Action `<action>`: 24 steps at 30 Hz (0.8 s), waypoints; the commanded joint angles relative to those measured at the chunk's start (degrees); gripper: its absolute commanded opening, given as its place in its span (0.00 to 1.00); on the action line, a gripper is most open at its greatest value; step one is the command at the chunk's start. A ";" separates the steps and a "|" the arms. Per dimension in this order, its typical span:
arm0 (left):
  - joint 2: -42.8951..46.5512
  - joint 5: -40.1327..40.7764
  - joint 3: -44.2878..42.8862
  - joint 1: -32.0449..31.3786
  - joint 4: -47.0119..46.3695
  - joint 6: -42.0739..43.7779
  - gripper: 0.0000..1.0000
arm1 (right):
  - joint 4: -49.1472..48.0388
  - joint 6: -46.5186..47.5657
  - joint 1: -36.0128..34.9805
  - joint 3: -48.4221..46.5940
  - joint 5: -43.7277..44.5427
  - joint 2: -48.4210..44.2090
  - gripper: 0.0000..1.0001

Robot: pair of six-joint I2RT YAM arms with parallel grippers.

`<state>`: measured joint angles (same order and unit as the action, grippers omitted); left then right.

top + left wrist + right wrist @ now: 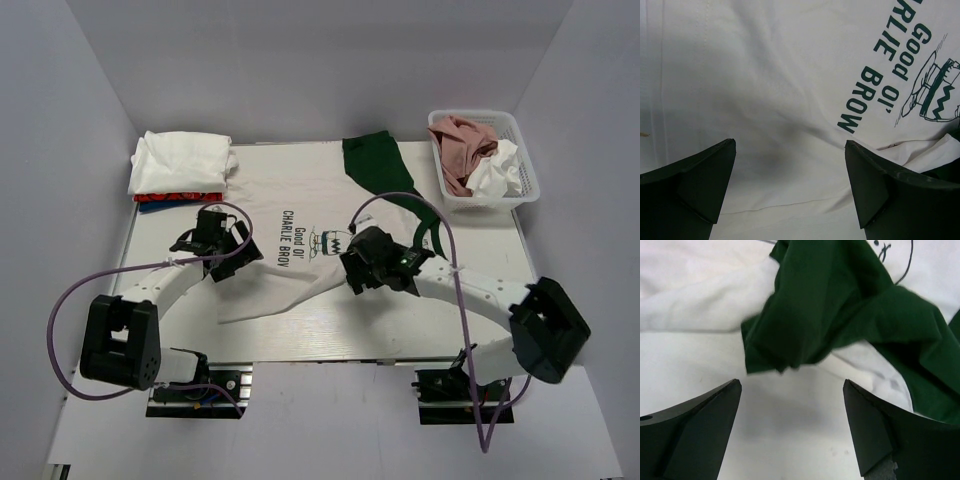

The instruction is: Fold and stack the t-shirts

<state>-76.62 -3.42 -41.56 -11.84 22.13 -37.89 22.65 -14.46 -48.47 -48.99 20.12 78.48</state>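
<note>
The off-white Charlie Brown t-shirt (290,255) lies spread on the table, print up, with dark green sleeves (372,165). My left gripper (222,245) is open just above its left side; the left wrist view shows the plain cloth (790,125) between the jaws and the green print (900,75) ahead of the right jaw. My right gripper (362,262) is open over the shirt's right edge; the right wrist view shows a crumpled green sleeve (815,315) ahead of the jaws and bare table (790,440) between them. A folded stack (180,165) of white over red and blue tees sits at the back left.
A white lattice basket (520,150) at the back right holds a dusty pink tee (460,140) and a white tee (497,172). Purple cables loop from both arms. Grey walls close in the table on three sides.
</note>
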 commanded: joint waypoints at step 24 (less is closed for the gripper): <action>-2.83 4.48 0.26 -0.12 2.38 -4.21 1.00 | 47.74 -11.11 -2.24 -1.64 -28.03 -8.31 0.00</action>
<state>-78.59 -0.03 -38.76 -11.84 23.00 -41.52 62.08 -24.05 -49.56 -53.76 2.68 75.55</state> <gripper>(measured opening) 0.997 0.033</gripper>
